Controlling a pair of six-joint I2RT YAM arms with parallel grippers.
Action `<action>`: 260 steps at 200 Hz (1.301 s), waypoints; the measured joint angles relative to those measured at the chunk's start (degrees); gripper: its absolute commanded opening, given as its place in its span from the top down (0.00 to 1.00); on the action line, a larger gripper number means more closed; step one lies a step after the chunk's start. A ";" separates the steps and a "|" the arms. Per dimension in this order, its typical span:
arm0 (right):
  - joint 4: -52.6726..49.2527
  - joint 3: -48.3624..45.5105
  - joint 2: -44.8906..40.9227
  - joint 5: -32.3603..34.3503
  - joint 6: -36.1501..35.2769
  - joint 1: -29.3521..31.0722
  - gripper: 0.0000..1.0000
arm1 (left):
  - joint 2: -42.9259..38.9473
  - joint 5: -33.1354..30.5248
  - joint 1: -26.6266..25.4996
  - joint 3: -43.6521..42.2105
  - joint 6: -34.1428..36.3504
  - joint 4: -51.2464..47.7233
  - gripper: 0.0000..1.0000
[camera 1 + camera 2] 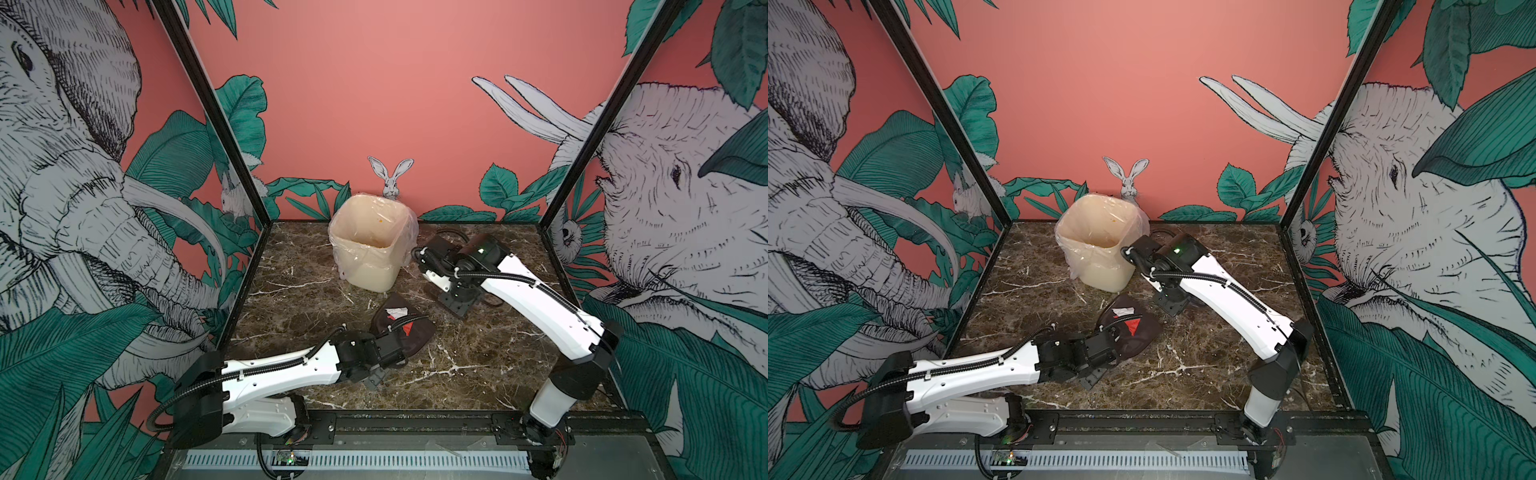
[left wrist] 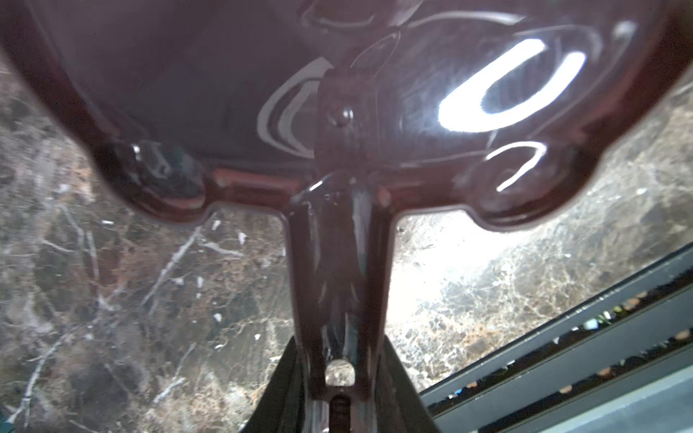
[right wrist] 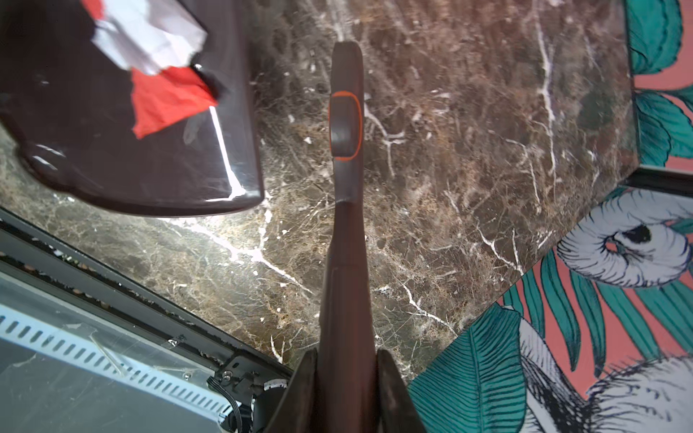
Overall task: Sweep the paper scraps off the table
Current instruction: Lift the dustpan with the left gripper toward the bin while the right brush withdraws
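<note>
The paper scraps (image 1: 397,316), creased red and white pieces, are being held in a glossy dark dustpan (image 1: 422,334) at mid-table (image 1: 478,357), before the bin (image 1: 370,249). The white piece is lying crosswise, and the red wedge is narrowing toward the near edge. The dustpan's handle is being clamped by the left gripper (image 2: 339,382), and a dark handle (image 3: 345,123) by the right gripper (image 3: 347,393).

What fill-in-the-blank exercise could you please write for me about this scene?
The dustpan holds white and ___ paper scraps.
The left end effector grips the dustpan's ___.
The bin is lined with a clear plastic ___.
The brush handle in the right end effector bears an ___ ring.
Missing: red; handle; bag; orange.
</note>
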 measured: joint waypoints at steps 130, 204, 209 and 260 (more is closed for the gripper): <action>8.17 -18.14 -17.49 -18.18 0.44 -14.82 1.00 | 0.55 1.05 3.08 24.20 0.24 -21.70 1.00; 9.64 -20.28 -19.08 -23.47 0.11 -18.40 1.00 | 3.15 2.40 12.13 39.43 6.12 -32.48 1.00; 9.68 -20.28 -19.15 -23.69 0.07 -18.51 1.00 | 3.56 2.56 12.85 40.59 6.75 -32.94 1.00; 9.51 -20.26 -19.91 -25.31 -0.55 -19.91 1.00 | 6.54 5.20 23.21 48.41 12.81 -36.50 1.00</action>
